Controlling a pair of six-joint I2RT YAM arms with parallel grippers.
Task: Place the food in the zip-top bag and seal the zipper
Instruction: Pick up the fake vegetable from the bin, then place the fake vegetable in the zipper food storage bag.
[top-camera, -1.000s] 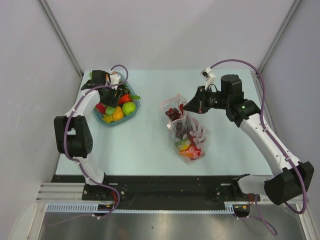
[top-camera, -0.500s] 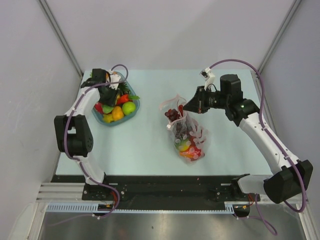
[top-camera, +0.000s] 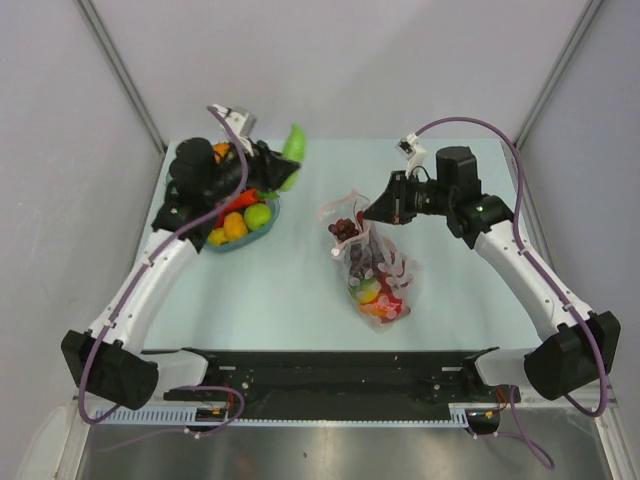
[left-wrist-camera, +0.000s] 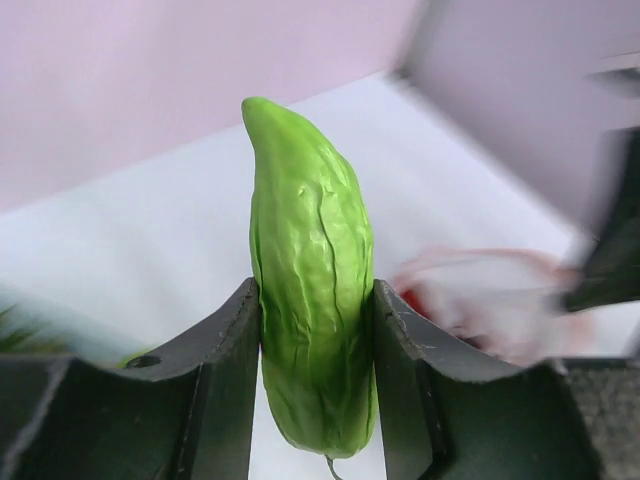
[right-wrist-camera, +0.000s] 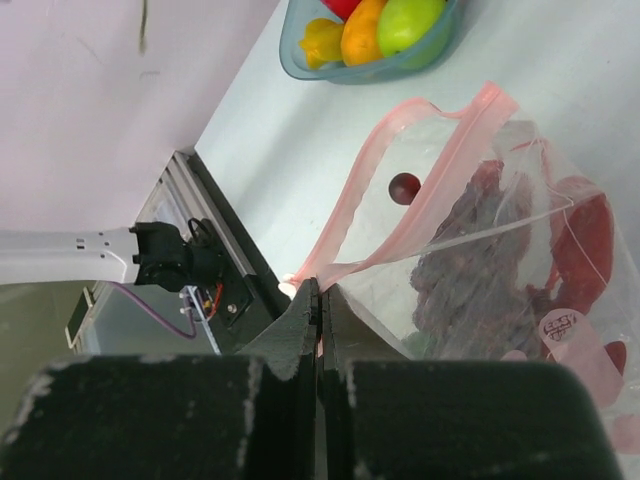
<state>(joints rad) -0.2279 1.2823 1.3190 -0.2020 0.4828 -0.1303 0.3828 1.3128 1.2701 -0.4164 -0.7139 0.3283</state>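
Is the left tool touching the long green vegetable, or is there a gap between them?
Touching. The left wrist view shows the green vegetable pressed between both fingers of the left tool.

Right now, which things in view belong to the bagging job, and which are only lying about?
Part of the job: green bumpy plastic toy cucumber in the left claw; clear thin plastic zip-top bag, partly filled; its pink zipper strip, pinched by the right claw; bright plastic toy fruits not yet bagged.
Only lying about: blue-green see-through oval tray under those fruits.

A lab booth: plain white walls (top-camera: 330, 60) enclose a pale table (top-camera: 300, 290).
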